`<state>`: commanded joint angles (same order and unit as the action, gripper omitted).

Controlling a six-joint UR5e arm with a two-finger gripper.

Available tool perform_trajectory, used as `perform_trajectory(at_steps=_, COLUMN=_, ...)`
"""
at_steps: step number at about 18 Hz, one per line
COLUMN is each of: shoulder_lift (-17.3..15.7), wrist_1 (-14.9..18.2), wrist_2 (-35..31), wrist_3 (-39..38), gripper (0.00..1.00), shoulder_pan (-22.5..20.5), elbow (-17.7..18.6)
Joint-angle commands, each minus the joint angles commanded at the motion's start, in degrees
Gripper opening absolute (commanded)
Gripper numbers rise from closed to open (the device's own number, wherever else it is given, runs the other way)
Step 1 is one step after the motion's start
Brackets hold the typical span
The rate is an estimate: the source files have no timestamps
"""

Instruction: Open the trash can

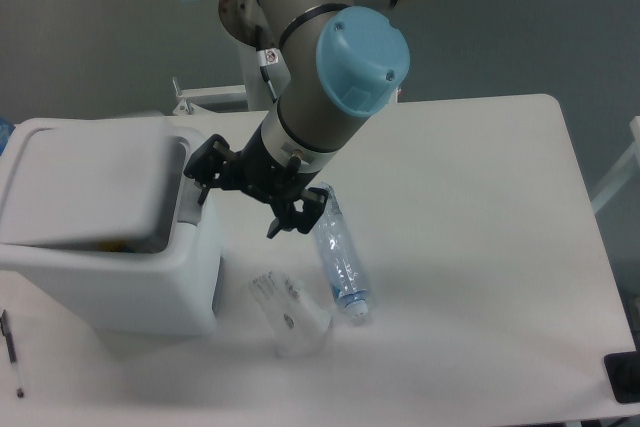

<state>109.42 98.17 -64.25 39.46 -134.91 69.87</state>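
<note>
The trash can [120, 282] is a big white bin at the table's left. Its lid [95, 182] is blurred and tilted up, with a dark gap showing under its near edge. The grey push tab [188, 209] sits at the lid's right side. My gripper [248, 197] is open beside the bin's right edge. One black finger [205, 169] is at the tab and the other finger [288, 219] hangs over the table. Nothing is held between them.
A clear plastic bottle [338, 259] lies just right of the gripper. A crumpled clear cup [290, 315] lies to the right of the bin. A pen [12, 352] rests at the front left, and a black object [625, 377] sits at the front right corner.
</note>
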Motion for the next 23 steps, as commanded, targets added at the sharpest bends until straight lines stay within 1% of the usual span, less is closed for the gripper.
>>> perform_trajectory(at_steps=5, shoulder_lift=0.0, wrist_1=-0.1, wrist_2=0.1, wrist_3=0.2, gripper=1.0, shoulder_pan=0.0, elbow=-0.3)
perform_trajectory(at_steps=8, shoulder_lift=0.1, wrist_1=-0.3, wrist_2=-0.1, wrist_3=0.9, gripper=1.0, shoulder_pan=-0.8, elbow=-0.8)
perform_trajectory(at_steps=12, shoulder_lift=0.1, wrist_1=-5.1, wrist_2=-0.2, wrist_3=1.6, gripper=1.0, shoulder_pan=-4.6, elbow=-0.8)
perform_trajectory(at_steps=14, shoulder_lift=0.1, wrist_1=-6.3, wrist_2=-0.3, wrist_3=4.5, gripper=1.0, shoulder_pan=-6.4, elbow=-0.8)
perform_trajectory(at_steps=16, shoulder_lift=0.4, wrist_1=-6.4, wrist_2=-3.6, wrist_3=8.2, gripper=1.0, shoulder_pan=-7.6, elbow=-0.7)
perform_trajectory(at_steps=19, shoulder_lift=2.5, wrist_1=-6.8, wrist_2=-12.5, wrist_3=13.1, gripper=1.0, shoulder_pan=-9.0, elbow=-0.8)
perform_trajectory(at_steps=20, shoulder_lift=3.0, wrist_1=-6.9, wrist_2=-14.5, wrist_3=14.3, gripper=1.0, shoulder_pan=-9.4, elbow=-0.8)
perform_trajectory(at_steps=22, shoulder_lift=4.3, wrist_1=-8.4, wrist_2=-15.7, wrist_3=15.6, gripper=1.0, shoulder_pan=-10.5, elbow=-0.8)
perform_trajectory(at_steps=23, shoulder_lift=4.7, wrist_1=-9.9, wrist_2=-16.1, wrist_3=15.6, gripper=1.0, shoulder_pan=-11.0, elbow=-0.7)
